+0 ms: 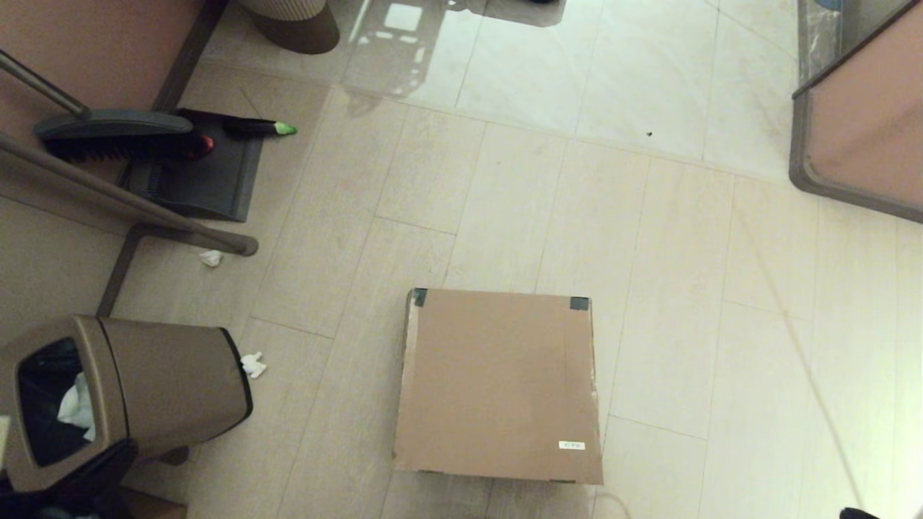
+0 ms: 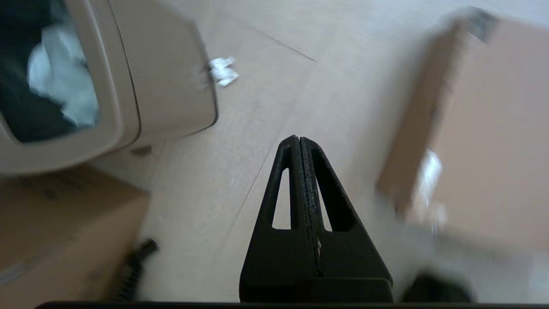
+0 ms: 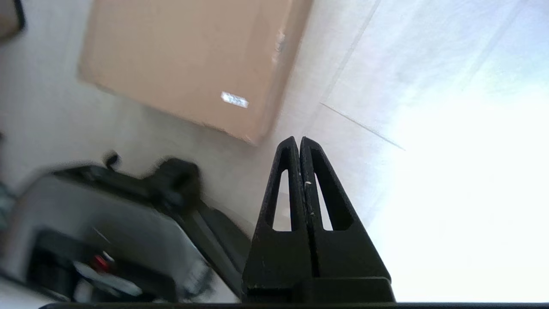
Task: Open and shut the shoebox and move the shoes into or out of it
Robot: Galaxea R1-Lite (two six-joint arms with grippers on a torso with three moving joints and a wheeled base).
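The shoebox (image 1: 497,386) lies closed on the tiled floor in front of me, a flat brown cardboard box with dark tape at its two far corners and a small white label near its front right corner. It also shows in both wrist views, as shoebox (image 2: 484,133) and shoebox (image 3: 188,60). The shoes are out of view. My left gripper (image 2: 299,139) is shut with nothing in it and hangs over bare floor between the bin and the box. My right gripper (image 3: 298,140) is shut and empty too, above the floor off the box's front right corner.
A brown plastic trash bin (image 1: 144,393) with white paper in it stands at the front left. Paper scraps (image 1: 252,365) lie beside it. A brush and dustpan (image 1: 187,162) sit at the far left by a wall. Another cardboard box (image 2: 55,231) lies by the bin.
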